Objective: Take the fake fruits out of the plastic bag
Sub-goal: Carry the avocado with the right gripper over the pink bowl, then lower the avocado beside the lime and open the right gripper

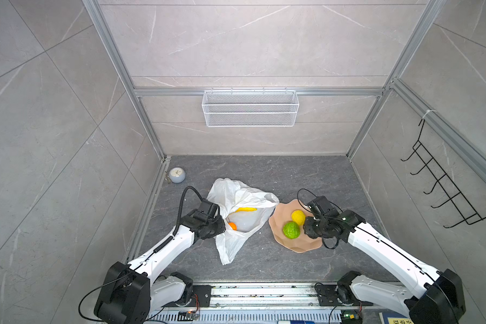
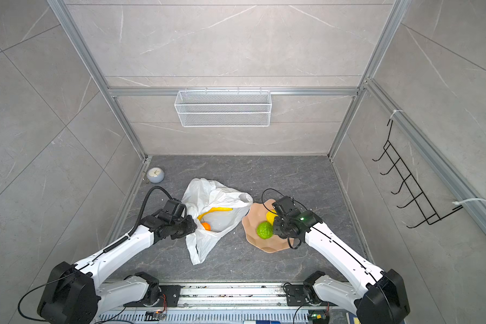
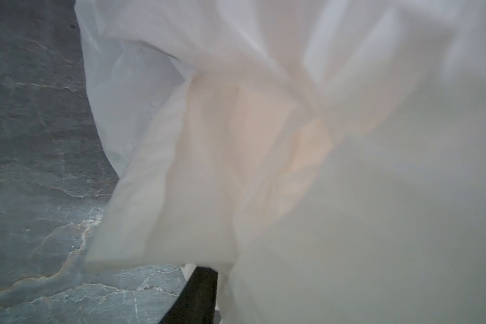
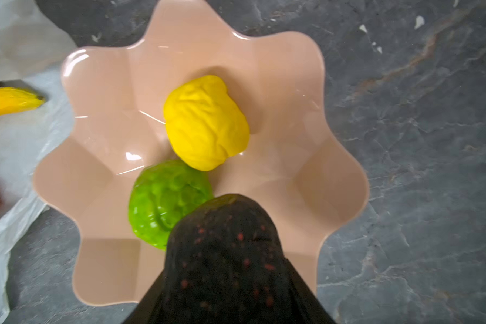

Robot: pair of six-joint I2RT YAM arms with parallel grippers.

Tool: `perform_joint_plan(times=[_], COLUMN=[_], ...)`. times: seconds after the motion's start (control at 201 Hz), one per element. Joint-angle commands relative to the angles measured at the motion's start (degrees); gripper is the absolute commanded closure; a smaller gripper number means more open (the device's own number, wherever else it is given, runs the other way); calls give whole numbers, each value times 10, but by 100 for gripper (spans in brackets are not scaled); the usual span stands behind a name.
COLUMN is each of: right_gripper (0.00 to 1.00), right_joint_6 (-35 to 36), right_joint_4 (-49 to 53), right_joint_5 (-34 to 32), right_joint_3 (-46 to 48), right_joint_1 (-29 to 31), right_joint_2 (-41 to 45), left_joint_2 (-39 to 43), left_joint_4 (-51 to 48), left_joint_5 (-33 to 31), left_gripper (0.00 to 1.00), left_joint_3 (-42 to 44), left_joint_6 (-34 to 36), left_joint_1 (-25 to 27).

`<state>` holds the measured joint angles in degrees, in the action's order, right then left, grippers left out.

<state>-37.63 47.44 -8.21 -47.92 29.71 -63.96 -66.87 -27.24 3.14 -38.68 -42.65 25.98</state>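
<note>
- Tabletop [image 1: 292,174] of dark grey stone, seen from above, with two white-and-black robot arms reaching in from the near edge.
- Thin white plastic bag [image 1: 236,193] lies crumpled near the middle of the table, its mouth gaping upward.
- Inside the bag's mouth lie a yellow banana [image 1: 246,209] and, nearer the left arm, a small orange [image 1: 232,226].
- Left gripper [image 1: 219,217] is at the bag's left rim, clenched on a fold of the plastic. Its wrist view is almost filled by lifted white film.
- Pink scalloped plate [image 1: 300,246] sits just right of the bag.
- On the plate, a bumpy yellow fruit [image 1: 298,216] and a bumpy bright green fruit [image 1: 291,230] touch each other.
- Right gripper [image 1: 310,225] hangs over the plate, grasping a dark green oval fruit [image 4: 225,246] with red speckles, above the near side of the plate and beside the green fruit.
- Small round clock [image 1: 176,174] stands in the far left corner.
- White wire basket [image 1: 250,108] hangs on the back wall; a black hook rack [image 1: 443,179] hangs on the right wall.
</note>
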Motion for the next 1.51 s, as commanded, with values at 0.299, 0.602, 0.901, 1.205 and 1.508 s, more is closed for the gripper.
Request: perform_joint_plan(times=[0.299,0.602,0.901,1.205,1.508], right_gripper=[52,36,34,36,38], right_joint_6=[-87,-95,-90,-41,35], right_joint_4=[-65,-93,-85,-86,-191], right_joint_5=[5,6,6,-32,-58], right_joint_3=[34,32,31,-54,-182], right_joint_1=[-12,-13,-13,131,300], right_joint_2=[-79,-114,-96,-18,-216], left_joint_2=[5,12,13,26,30], left_joint_4=[-3,1,4,1,-21], left_joint_5=[-1,4,7,11,3], left_gripper=[66,67,66,65,58], left_joint_3=[-8,-2,1,-1,-27], left_joint_6=[7,8,11,18,23], left_joint_1=[-2,-2,-2,-2,-2])
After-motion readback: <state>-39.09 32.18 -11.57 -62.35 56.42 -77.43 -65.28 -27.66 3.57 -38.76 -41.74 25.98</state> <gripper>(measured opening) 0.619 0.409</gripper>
